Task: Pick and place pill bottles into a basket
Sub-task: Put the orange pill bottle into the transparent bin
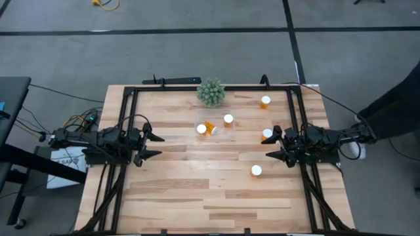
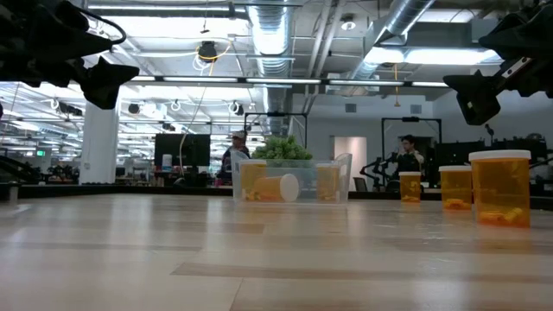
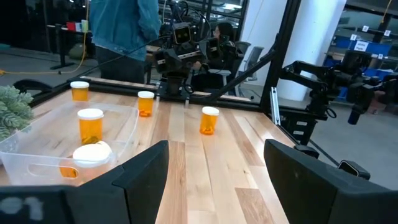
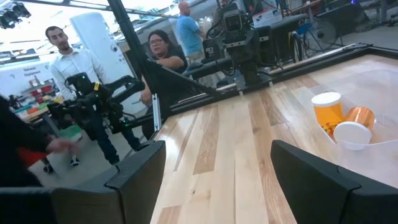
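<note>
The clear basket point(image 1: 231, 136) sits at mid-table in front of the green plant. It holds three orange pill bottles: two upright point(image 1: 201, 129) point(image 1: 228, 119) and one lying on its side point(image 1: 210, 126). Three more stand upright on the wood: far right point(image 1: 265, 101), right of the basket point(image 1: 267, 134) and nearer point(image 1: 256, 170). My left gripper point(image 1: 156, 146) is open and empty at the table's left, raised. My right gripper point(image 1: 273, 144) is open and empty at the right, raised, next to the bottle right of the basket. The basket also shows in the left wrist view point(image 3: 127, 134) and the right wrist view point(image 4: 379, 146).
A spiky green plant point(image 1: 211, 92) stands just behind the basket. A black frame point(image 1: 197, 87) runs along the table's far, left and right sides. People stand in the room beyond the table point(image 4: 68, 59). Bare wood lies toward the near edge.
</note>
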You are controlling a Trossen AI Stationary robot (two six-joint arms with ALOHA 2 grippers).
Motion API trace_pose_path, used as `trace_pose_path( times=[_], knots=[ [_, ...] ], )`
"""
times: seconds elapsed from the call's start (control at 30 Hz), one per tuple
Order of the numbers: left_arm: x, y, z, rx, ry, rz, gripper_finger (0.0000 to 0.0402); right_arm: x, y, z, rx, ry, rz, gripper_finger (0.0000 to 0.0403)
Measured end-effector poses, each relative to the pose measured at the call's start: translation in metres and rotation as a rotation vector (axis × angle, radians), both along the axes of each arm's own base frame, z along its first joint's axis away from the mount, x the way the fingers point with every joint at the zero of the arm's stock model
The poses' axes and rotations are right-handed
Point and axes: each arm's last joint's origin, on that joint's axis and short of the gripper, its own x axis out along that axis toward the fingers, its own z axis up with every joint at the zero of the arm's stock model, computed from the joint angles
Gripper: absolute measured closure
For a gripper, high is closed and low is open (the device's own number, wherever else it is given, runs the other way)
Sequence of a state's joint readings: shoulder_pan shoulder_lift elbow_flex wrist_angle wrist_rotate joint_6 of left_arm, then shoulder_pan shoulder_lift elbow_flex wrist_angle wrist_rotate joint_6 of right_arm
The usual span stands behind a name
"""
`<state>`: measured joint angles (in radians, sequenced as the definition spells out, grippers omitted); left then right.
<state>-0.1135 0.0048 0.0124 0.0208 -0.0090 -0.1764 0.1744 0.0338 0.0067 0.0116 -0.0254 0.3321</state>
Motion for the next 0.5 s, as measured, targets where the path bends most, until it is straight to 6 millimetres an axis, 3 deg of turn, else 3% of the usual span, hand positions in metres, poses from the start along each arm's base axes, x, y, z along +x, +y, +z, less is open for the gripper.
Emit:
trace_pose_path(
  times=[0.27, 0.5],
  knots=[
    [0.0000, 0.0000, 0.0000, 0.000, 0.000, 0.001, 0.0148, 0.0000, -0.0001, 0.0001, 0.006, 0.000, -0.005, 0.0117],
    [0.0000, 0.0000, -0.0001, 0.000, 0.001, 0.002, 0.0148, -0.0002, -0.0001, 0.0077, 0.209, -0.039, 0.002, 0.0117]
  ],
)
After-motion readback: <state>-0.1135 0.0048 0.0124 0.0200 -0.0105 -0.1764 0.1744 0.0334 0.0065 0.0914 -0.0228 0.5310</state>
